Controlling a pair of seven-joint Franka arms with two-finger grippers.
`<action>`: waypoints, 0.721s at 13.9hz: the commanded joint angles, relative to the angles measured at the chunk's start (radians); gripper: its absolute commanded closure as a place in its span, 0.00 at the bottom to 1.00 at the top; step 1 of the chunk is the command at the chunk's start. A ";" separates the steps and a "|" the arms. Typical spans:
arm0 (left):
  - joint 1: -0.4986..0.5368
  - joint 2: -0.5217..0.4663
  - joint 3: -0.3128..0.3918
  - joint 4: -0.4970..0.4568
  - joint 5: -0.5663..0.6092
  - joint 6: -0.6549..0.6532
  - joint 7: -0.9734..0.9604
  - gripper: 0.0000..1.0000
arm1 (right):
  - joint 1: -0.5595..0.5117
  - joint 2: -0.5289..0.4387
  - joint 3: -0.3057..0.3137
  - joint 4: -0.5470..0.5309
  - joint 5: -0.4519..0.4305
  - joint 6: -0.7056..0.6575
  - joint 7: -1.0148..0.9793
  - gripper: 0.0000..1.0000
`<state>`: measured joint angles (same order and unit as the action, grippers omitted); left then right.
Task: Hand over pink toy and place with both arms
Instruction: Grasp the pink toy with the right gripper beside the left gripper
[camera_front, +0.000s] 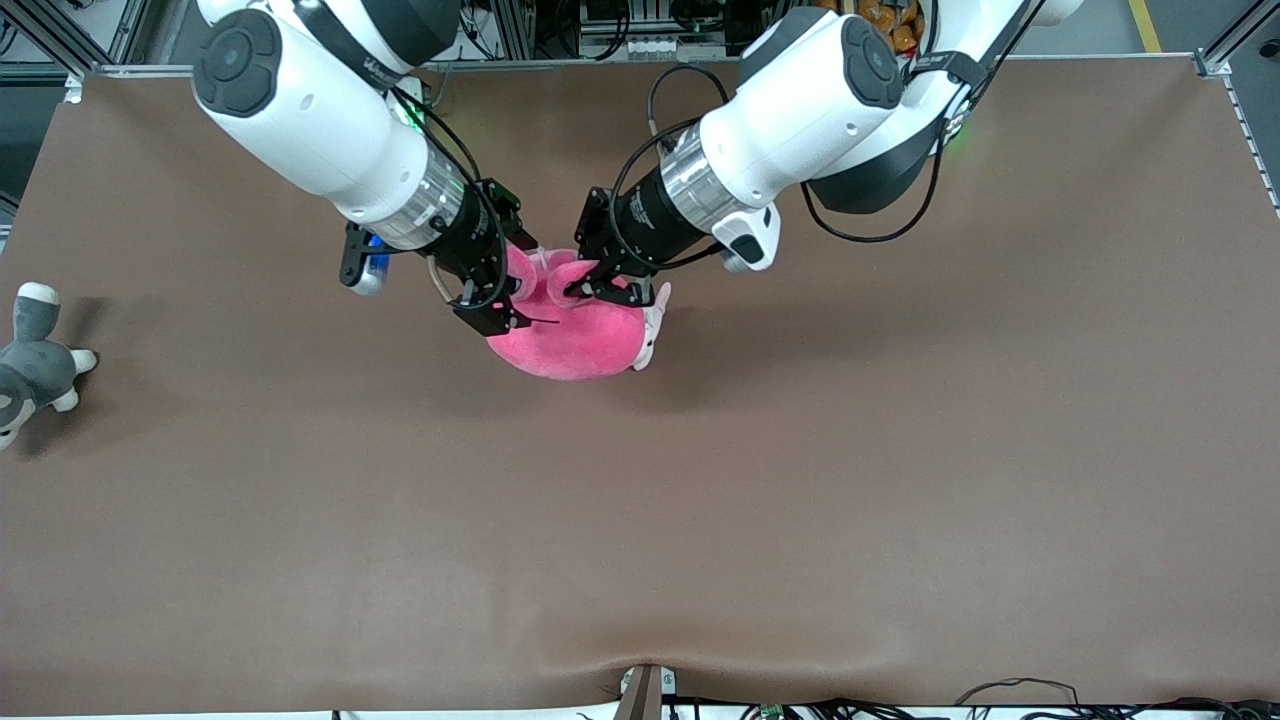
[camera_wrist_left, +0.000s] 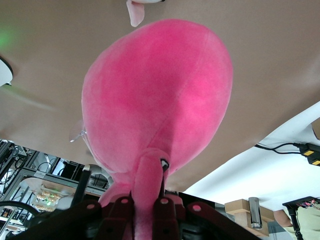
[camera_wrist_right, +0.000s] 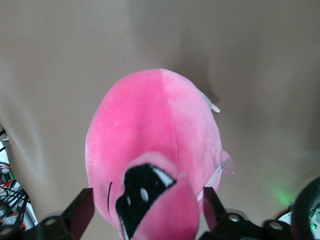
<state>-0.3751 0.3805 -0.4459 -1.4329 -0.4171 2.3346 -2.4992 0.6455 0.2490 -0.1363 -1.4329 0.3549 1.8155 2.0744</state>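
Observation:
The pink toy (camera_front: 570, 340) (camera_wrist_left: 160, 95) (camera_wrist_right: 155, 130), a big hot-pink round plush, hangs over the middle of the table between the two arms. My left gripper (camera_front: 592, 288) (camera_wrist_left: 146, 200) is shut on one of the pink bulges on top of the toy. My right gripper (camera_front: 503, 285) (camera_wrist_right: 147, 205) stands open around the other bulge, the one with the black eye. One of its fingers (camera_wrist_right: 80, 212) is on each side of that bulge, with a gap showing.
A small pale pink-and-white plush (camera_front: 655, 320) peeks out from under the pink toy toward the left arm's end. A grey-and-white plush animal (camera_front: 35, 365) lies at the right arm's end of the brown table (camera_front: 800, 480).

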 joint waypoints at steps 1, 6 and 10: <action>-0.021 0.011 0.015 0.038 0.020 0.003 -0.032 1.00 | 0.014 0.004 -0.011 0.011 -0.022 0.005 0.030 1.00; -0.021 0.006 0.015 0.038 0.020 0.003 -0.035 1.00 | 0.000 0.001 -0.014 0.011 -0.037 0.002 0.033 1.00; -0.012 0.005 0.015 0.038 0.015 0.003 -0.044 0.00 | -0.003 -0.001 -0.020 0.011 -0.037 -0.001 0.038 1.00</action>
<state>-0.3794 0.3806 -0.4407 -1.4219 -0.4170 2.3346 -2.5060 0.6474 0.2494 -0.1533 -1.4290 0.3411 1.8201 2.0902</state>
